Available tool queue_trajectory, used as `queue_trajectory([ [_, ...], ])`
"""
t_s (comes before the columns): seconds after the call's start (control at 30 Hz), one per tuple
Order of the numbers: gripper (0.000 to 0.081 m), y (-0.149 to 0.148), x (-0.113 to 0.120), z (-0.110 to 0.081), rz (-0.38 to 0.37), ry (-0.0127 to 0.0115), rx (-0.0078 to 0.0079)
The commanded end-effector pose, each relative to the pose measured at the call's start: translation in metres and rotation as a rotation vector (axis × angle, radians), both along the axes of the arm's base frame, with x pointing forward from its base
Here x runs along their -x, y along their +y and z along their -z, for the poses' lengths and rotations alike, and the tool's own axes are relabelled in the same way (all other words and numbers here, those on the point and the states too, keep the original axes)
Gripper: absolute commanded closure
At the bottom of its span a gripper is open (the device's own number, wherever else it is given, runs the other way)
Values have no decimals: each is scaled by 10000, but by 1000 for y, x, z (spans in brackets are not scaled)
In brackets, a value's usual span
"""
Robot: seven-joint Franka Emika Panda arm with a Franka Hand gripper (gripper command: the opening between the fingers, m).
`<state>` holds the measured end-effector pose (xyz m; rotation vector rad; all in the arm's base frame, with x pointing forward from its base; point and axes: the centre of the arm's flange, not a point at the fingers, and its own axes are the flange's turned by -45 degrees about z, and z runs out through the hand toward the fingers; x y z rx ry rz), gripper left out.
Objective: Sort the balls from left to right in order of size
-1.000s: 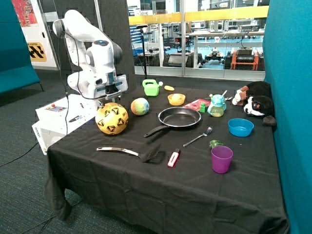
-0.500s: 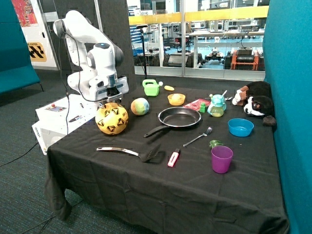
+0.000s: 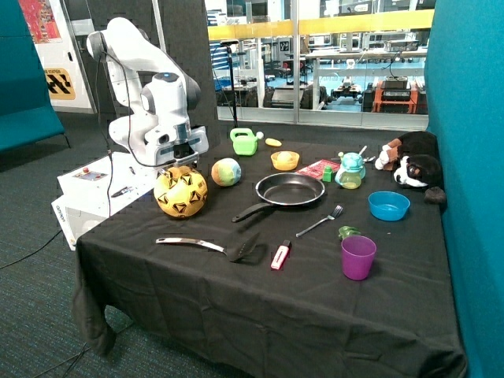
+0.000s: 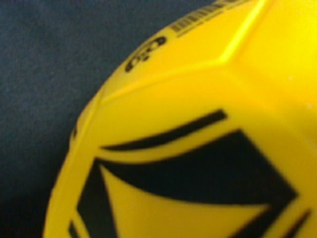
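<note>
Wrist view fills with the yellow ball (image 4: 198, 139), barcode print showing. Outside, gripper (image 3: 179, 161) sits right above it on the table (image 3: 236, 299), small ball (image 3: 226, 172) beside; fingers' state, can't tell.

A black frying pan (image 3: 290, 190) sits mid-table, a fork (image 3: 319, 221) and purple cup (image 3: 358, 257) nearer the front edge. A spatula (image 3: 211, 246) lies beside what may be a red-and-white lighter (image 3: 280, 255). A blue bowl (image 3: 388, 205) rests near a plush dog (image 3: 409, 164).
</note>
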<state>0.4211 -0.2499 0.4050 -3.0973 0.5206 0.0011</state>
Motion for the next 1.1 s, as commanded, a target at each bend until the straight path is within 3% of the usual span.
queue_trajectory([
  [0.0, 569, 3, -2, 5, -72, -5, 9],
  [0.03, 689, 3, -2, 5, -87, -5, 9],
  [0.07, 748, 3, -2, 5, -94, -5, 9],
  [0.17, 801, 2, -2, 6, -61, -5, 9],
  [1.07, 808, -3, 4, 13, -116, -5, 9],
])
